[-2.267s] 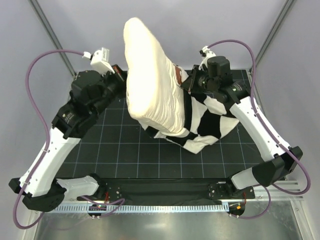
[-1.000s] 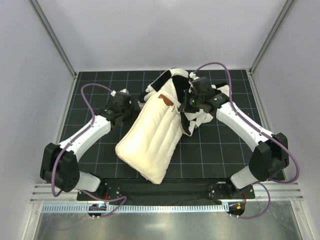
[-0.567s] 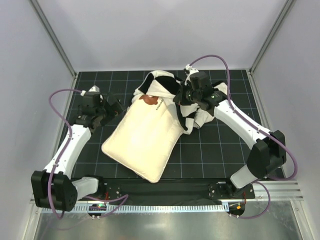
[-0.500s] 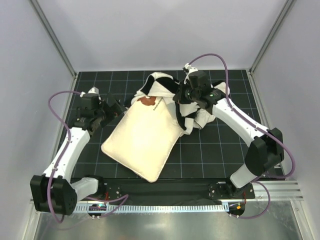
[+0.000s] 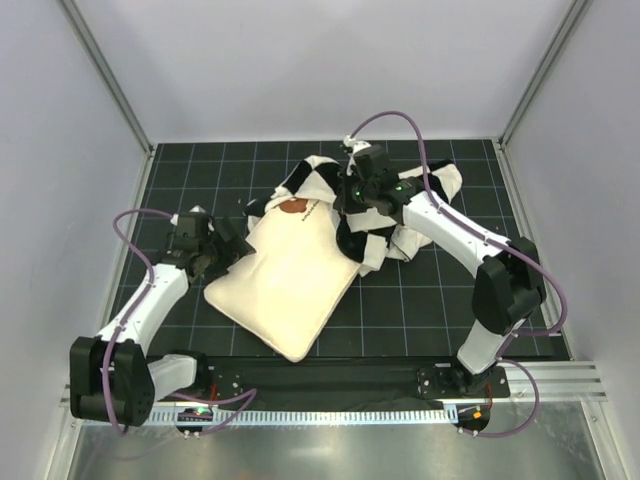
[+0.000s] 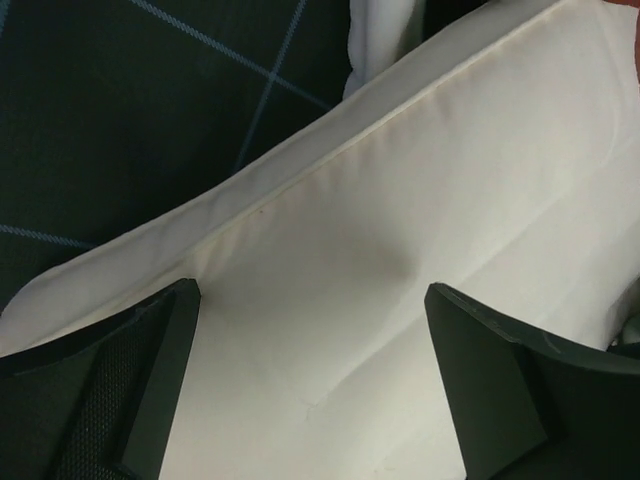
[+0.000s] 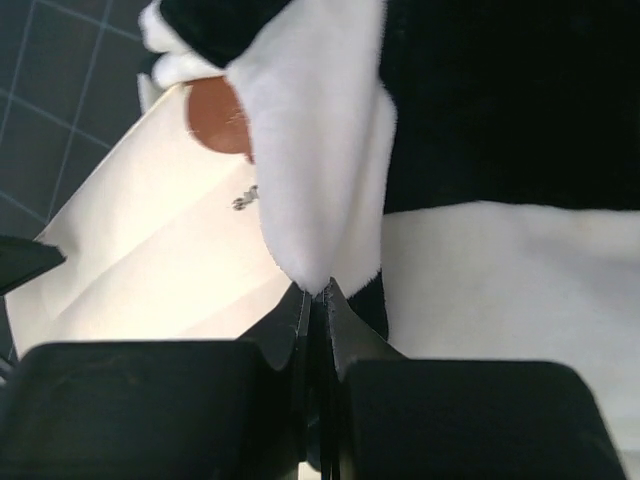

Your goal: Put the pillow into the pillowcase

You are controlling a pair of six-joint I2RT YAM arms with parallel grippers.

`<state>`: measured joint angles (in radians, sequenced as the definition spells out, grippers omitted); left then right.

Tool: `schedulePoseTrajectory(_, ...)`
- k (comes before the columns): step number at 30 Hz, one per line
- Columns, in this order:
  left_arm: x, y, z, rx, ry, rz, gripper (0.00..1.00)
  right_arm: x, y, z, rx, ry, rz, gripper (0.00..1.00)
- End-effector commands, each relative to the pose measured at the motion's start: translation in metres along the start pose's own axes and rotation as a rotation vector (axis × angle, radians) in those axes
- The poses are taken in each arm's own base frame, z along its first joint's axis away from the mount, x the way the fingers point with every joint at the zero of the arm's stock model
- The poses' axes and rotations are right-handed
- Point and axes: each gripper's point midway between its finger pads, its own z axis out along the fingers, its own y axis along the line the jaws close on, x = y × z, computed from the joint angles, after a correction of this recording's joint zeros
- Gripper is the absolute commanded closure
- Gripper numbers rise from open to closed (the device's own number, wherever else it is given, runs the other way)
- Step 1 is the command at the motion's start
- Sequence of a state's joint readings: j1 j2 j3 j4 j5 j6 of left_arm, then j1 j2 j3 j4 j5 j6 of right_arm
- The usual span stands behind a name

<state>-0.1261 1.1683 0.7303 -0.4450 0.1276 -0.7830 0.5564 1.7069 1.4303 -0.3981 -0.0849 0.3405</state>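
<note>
The cream pillow (image 5: 285, 275) lies flat and slanted on the mat, its brown-marked top end (image 5: 293, 207) tucked under the edge of the checked pillowcase (image 5: 410, 215). At the pillow's left edge my left gripper (image 5: 232, 250) stands open. In the left wrist view the pillow (image 6: 400, 200) fills the space between the wide-apart fingers (image 6: 150, 400) of the left gripper (image 6: 310, 385). My right gripper (image 5: 347, 207) is shut on a white fold of the pillowcase (image 7: 330, 150) over the pillow's top end. In the right wrist view the right gripper (image 7: 318, 297) pinches that fold beside the pillow (image 7: 140, 260).
A black gridded mat (image 5: 430, 300) covers the table. Grey walls and slanted frame posts (image 5: 105, 75) enclose it on three sides. A metal rail (image 5: 330, 415) runs along the near edge by the arm bases. The rest of the pillowcase is bunched at the back right.
The left gripper opened, let go of the pillow and pulled back to its left edge. The pillow settled flat. The right gripper carried the pillowcase edge leftward over the pillow's top end.
</note>
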Motion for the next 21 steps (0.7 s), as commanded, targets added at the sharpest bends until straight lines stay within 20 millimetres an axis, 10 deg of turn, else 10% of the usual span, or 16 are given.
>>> schedulePoseTrajectory(1,-0.004,0.015,0.001,-0.053,-0.071,-0.018,0.00,-0.014,0.056,-0.006,-0.145,-0.040,-0.145,0.96)
schedulePoseTrajectory(5,0.011,-0.009,0.022,0.040,-0.014,0.008,0.07,0.004,0.112,0.003,-0.276,0.008,-0.253,0.96)
schedulePoseTrajectory(10,0.022,-0.063,0.059,0.103,0.023,0.077,0.60,0.045,0.167,0.005,-0.345,0.151,-0.366,0.96)
schedulePoseTrajectory(15,-0.005,-0.125,0.058,0.234,-0.087,0.078,0.91,0.040,0.167,-0.029,-0.279,0.097,-0.325,0.96)
schedulePoseTrajectory(21,-0.028,-0.190,0.040,0.395,-0.101,0.144,1.00,0.015,0.124,-0.049,-0.035,-0.018,-0.285,0.94)
